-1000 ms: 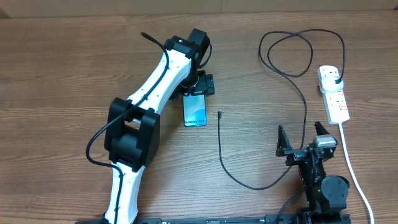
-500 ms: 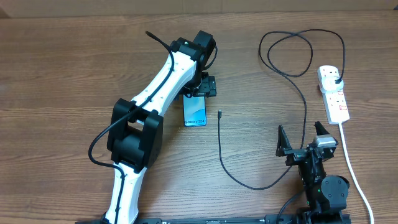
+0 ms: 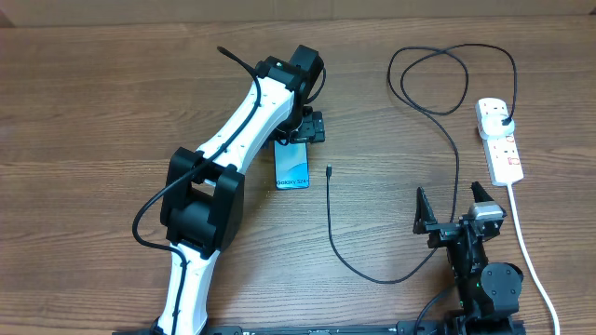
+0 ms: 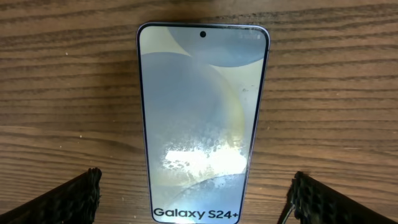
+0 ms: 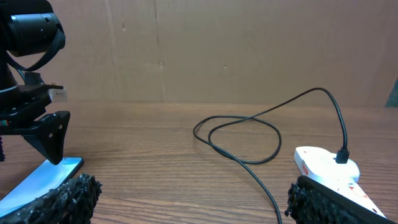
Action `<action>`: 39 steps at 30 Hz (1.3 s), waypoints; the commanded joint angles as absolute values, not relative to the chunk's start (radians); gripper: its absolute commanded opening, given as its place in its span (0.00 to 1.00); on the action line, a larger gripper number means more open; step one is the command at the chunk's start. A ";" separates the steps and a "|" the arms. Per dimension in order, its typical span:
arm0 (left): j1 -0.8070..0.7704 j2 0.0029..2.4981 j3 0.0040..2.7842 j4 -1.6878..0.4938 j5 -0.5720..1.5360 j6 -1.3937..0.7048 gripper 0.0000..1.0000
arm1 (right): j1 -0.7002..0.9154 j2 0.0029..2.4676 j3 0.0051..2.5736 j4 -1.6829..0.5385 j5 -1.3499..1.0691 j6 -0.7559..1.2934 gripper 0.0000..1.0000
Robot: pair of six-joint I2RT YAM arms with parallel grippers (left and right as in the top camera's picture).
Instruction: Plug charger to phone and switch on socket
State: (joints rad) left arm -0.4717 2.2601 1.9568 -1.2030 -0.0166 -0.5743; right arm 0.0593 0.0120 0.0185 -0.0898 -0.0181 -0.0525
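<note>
The phone (image 3: 291,166) lies flat on the table with its screen lit; the left wrist view shows it close, "Galaxy S24+" near my fingers (image 4: 202,118). My left gripper (image 3: 300,128) hovers over the phone's far end, open, one finger on each side (image 4: 196,199). The charger (image 3: 428,102) is a thin black cable; its connector tip (image 3: 329,170) lies just right of the phone and its black plug (image 3: 504,121) sits in the socket (image 3: 500,141). My right gripper (image 3: 456,207) is open and empty near the front edge (image 5: 189,193).
The socket's thick white cord (image 3: 523,244) runs along the right side to the front edge. The charger loops at the back right (image 5: 239,134) and sweeps forward in front of my right gripper. A brown wall stands behind the table.
My left arm shifted slightly to the right over the phone's far end between the oldest frame and now. The right arm, cable and phone have not moved.
</note>
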 commanded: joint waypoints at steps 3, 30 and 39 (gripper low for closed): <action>-0.479 2.270 1.950 -1.199 -0.033 -0.591 1.00 | 0.057 0.003 0.008 -0.084 -0.009 -0.054 1.00; -0.477 2.270 1.809 -1.039 -0.002 -0.580 1.00 | 0.057 0.003 0.008 -0.084 -0.009 -0.054 1.00; -0.477 2.271 1.808 -1.040 -0.004 -0.561 1.00 | 0.057 0.003 0.008 -0.084 -0.009 -0.054 1.00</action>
